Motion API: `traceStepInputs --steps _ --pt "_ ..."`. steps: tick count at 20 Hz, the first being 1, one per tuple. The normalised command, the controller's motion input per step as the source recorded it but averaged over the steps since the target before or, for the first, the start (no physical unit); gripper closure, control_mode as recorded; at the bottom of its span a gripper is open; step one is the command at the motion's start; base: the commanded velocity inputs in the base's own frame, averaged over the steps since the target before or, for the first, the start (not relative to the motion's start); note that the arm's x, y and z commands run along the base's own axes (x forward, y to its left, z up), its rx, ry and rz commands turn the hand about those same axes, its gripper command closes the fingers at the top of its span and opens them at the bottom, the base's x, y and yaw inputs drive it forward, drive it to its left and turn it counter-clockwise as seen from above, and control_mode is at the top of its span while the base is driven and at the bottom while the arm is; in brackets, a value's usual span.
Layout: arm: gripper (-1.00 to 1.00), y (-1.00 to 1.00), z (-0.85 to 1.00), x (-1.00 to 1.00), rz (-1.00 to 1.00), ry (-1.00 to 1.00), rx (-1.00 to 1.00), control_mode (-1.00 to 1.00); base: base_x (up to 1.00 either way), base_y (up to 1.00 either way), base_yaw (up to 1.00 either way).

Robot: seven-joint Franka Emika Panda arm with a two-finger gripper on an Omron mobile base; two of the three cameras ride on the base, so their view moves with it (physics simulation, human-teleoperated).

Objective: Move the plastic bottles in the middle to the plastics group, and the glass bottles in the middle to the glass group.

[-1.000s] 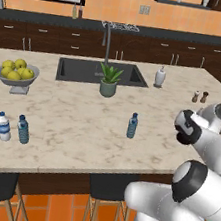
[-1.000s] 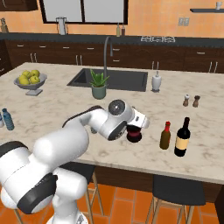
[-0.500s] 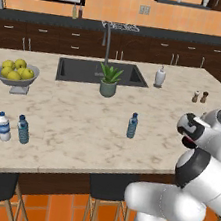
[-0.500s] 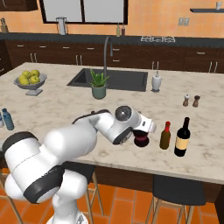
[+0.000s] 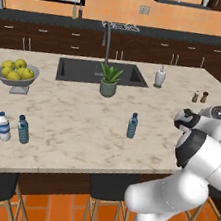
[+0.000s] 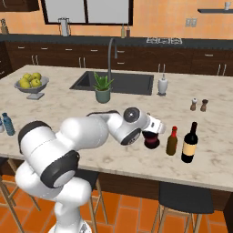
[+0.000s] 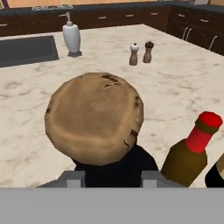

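The end effector [image 6: 154, 129] grips the near-black bottle [image 6: 151, 139] by its neck, keeping it upright, just beside the slim brown bottle [image 6: 172, 141] on the worktop [image 6: 218, 150], apparently to join the glass group.

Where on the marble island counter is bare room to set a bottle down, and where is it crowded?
Bare marble lies between the potted plant and the translucent-blue plastic bottle, and around the salt and pepper shakers. It is crowded where the gripper holds the near-black glass bottle beside the slim brown red-capped bottle and dark wine bottle.
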Motion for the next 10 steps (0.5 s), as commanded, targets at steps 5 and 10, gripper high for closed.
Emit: traceStepInputs --steps 5,10 --pt "1.00 -0.39 0.00 0.00 -0.01 0.00 0.07 -1.00 0.00 0.00 0.00" --pt "1.00 0.00 -0.27 0.03 0.00 0.00 0.01 -1.00 0.00 0.00 0.00"
